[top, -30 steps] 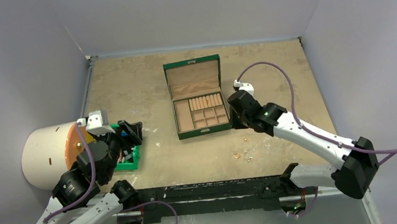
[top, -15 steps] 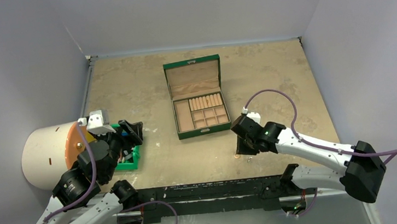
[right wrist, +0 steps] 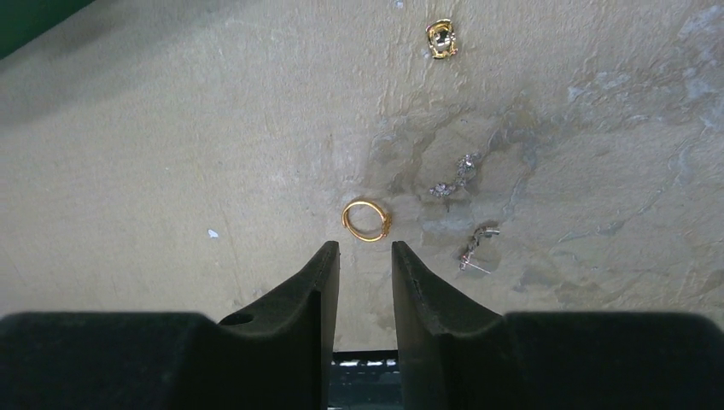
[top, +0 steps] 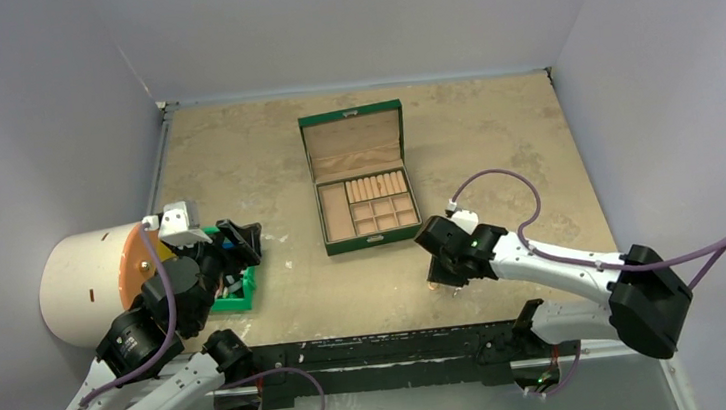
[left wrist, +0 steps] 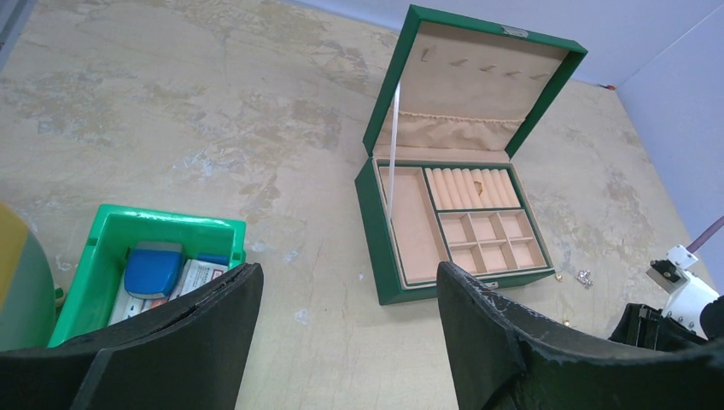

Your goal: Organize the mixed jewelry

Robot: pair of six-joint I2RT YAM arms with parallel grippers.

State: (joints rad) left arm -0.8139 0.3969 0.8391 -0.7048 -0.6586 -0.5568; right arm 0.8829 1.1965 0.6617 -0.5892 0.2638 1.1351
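The mixed jewelry lies on the table in front of the open green box (top: pixel 374 240). In the right wrist view I see a gold ring (right wrist: pixel 366 220), a small gold piece (right wrist: pixel 440 38), a short silver chain (right wrist: pixel 452 177) and a thin silver piece (right wrist: pixel 476 246). My right gripper (right wrist: pixel 365 248) hangs low over the table, jaws a narrow gap apart and empty, tips just short of the gold ring. In the top view it (top: pixel 443 276) sits in front of the box's right front corner. My left gripper (left wrist: pixel 350 282) is wide open and empty, held high above the table.
A small green plastic bin (left wrist: pixel 145 256) with blue and dark items stands at the left, by a white cylinder (top: pixel 80 282). The box (left wrist: pixel 371 231) has tan cushion rolls and small compartments. The table's near edge lies just behind the right fingers.
My right arm swung from beside the box's right front corner toward the near edge and came down over the jewelry. The left arm has not moved.
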